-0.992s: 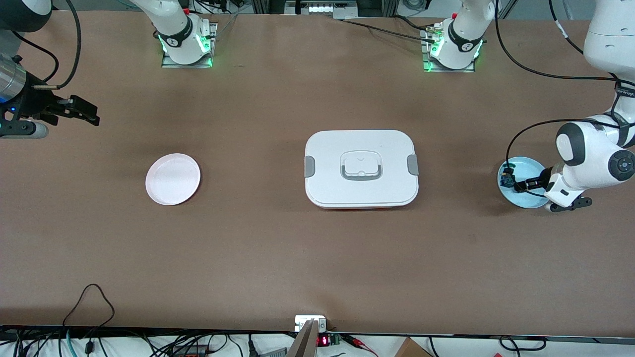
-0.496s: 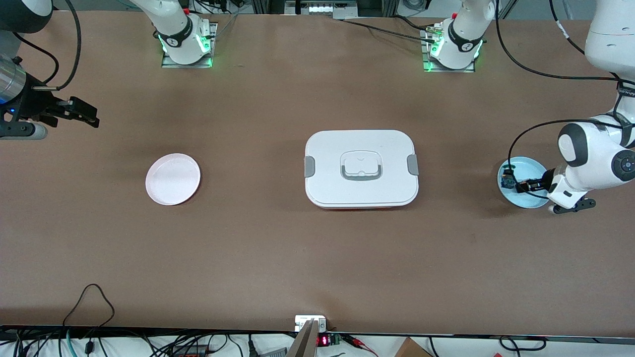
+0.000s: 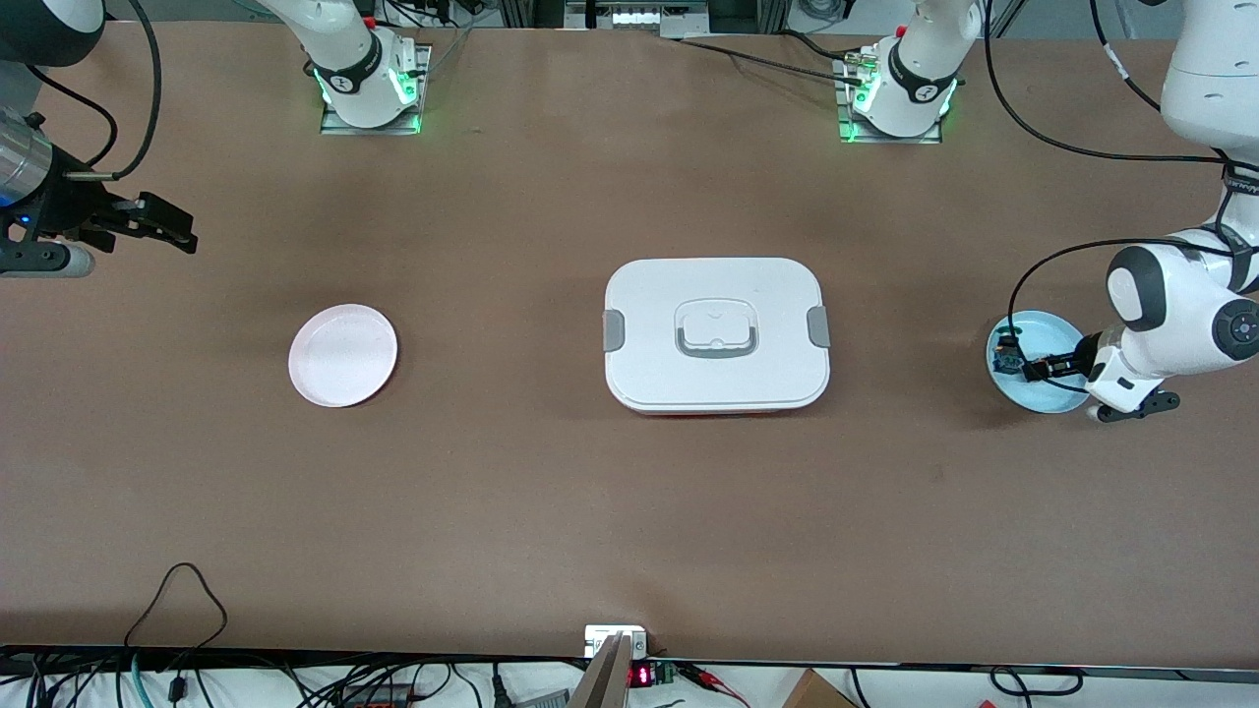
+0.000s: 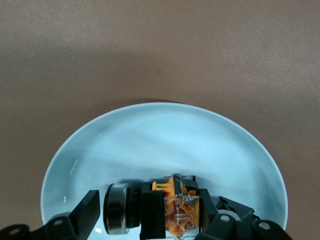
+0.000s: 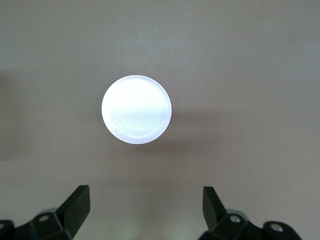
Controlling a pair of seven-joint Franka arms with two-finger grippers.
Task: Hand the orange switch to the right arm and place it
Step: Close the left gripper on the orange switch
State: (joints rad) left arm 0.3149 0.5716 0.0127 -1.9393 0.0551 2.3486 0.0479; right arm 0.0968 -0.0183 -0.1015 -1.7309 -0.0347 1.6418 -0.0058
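Desk: brown, wide, carrying everything below.
White lidded box: mid-desk landmark, lid shut, handle flat, untouched.
Left arm: reaching down toward the left arm's end of the desk from the box; shifted slightly since a second ago, wrist now settled low over the blue plate.
Right arm: waiting up off the desk toward the right arm's end from the box, unmoved.
Pink plate: between box and right arm's end, bare; likely the drop-off spot.
Blue plate: between box and left arm's end, holding the switches.
Right gripper: jaws spread wide, holding nothing, pink plate in sight beneath.
Left gripper: jaws partly drawn in around the orange switch, only just starting to close; firm clamp not yet evident.
Orange switch: lying on its side in the blue plate, between the left jaws, silver-ringed cap end toward one finger.
Blue-and-green switch: same plate, on the box side of the gripper, left alone.
Meaning: grasp closing; lift and handover all remaining.
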